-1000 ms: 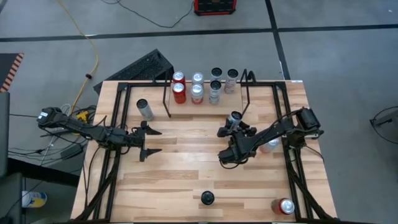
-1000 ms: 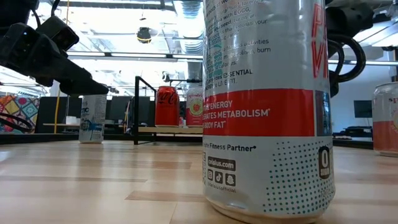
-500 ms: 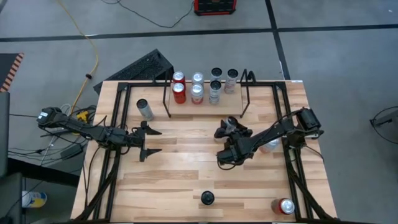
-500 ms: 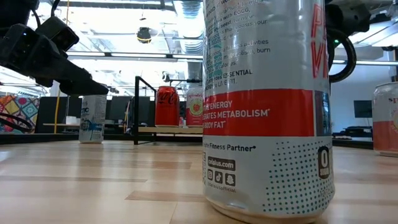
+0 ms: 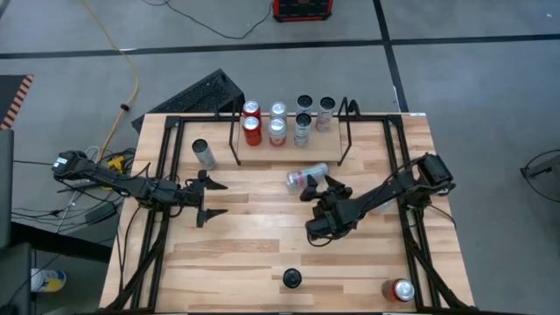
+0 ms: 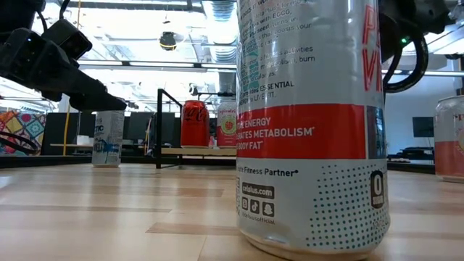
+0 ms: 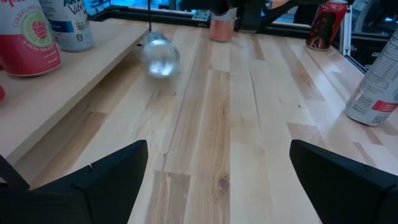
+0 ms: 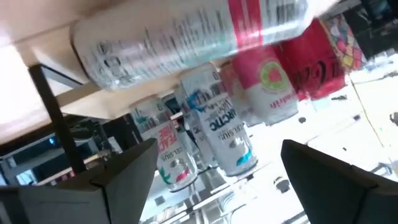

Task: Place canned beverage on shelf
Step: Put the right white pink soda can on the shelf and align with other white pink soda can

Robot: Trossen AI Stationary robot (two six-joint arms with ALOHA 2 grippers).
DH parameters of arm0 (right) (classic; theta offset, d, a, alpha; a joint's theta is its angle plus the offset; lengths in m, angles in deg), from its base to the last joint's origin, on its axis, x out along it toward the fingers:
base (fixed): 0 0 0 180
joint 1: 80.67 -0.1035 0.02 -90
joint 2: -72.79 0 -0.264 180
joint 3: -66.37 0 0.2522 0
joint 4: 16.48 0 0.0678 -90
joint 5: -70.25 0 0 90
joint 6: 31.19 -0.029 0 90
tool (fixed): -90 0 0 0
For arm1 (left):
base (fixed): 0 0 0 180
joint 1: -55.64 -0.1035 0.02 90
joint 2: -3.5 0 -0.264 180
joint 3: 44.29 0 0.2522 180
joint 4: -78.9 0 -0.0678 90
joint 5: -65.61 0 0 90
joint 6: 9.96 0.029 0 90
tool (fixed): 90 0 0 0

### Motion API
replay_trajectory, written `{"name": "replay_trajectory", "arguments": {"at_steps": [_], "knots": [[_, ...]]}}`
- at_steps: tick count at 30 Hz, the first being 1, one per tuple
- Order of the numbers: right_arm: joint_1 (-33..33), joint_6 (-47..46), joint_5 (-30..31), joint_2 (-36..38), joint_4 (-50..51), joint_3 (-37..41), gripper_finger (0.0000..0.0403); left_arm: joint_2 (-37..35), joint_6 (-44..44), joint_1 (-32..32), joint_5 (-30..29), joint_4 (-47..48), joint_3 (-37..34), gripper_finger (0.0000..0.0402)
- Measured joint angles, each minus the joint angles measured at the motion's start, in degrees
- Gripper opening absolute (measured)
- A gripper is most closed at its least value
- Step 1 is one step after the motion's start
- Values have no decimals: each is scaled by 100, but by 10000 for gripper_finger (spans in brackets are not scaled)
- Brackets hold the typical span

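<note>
I see a silver can [image 5: 307, 177] lying on its side on the table [image 5: 254, 236], just before the shelf [image 5: 289, 140] and its standing cans [image 5: 276, 131]. My right gripper [image 5: 325, 190] sits beside it, jaws wide and empty. The left gripper [image 5: 213, 197] waits apart, also wide.

Setting: robotics lab or test bay in an open-plan industrial room.
- Pale butcher-block wooden surface [image 5: 254, 227] fitted with long black tubular rail frames [image 5: 153, 219], standing on a bare grey concrete floor [image 5: 472, 96] marked with dark tape lines.
- Loose yellow cable [image 5: 118, 61] and black cables trail across that floor; a red-and-black crate [image 5: 302, 10] sits at its far edge.
- Low view: exposed ceiling with long strip lights [image 6: 174, 67], dark monitors [image 6: 422, 126] and desks in the background.
</note>
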Motion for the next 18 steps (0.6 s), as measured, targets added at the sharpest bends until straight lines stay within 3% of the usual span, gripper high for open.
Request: {"name": "replay_trajectory", "arguments": {"at_steps": [2, 6, 10, 13, 15, 18], "knots": [[-58, -407, 113, 10, -33, -13, 366, 0, -1, 0, 1, 0, 0, 379], [-263, -2465, 109, 11, 106, -314, 365, 0, -61, 0, 4, 17, 0, 379], [-315, -5199, -1211, 12, 757, -1079, 365, 0, -62, 0, 4, 49, 0, 379], [61, -6759, -2938, 54, 1186, -1592, 365, 2, -60, 0, 3, 46, 0, 379], [368, -7045, -3757, 179, 1079, -1633, 365, 1, -58, 0, 3, 9, 0, 379], [772, -6781, -3909, 269, 796, -1591, 365, -2, -50, 0, 6, -36, 0, 379]]}}
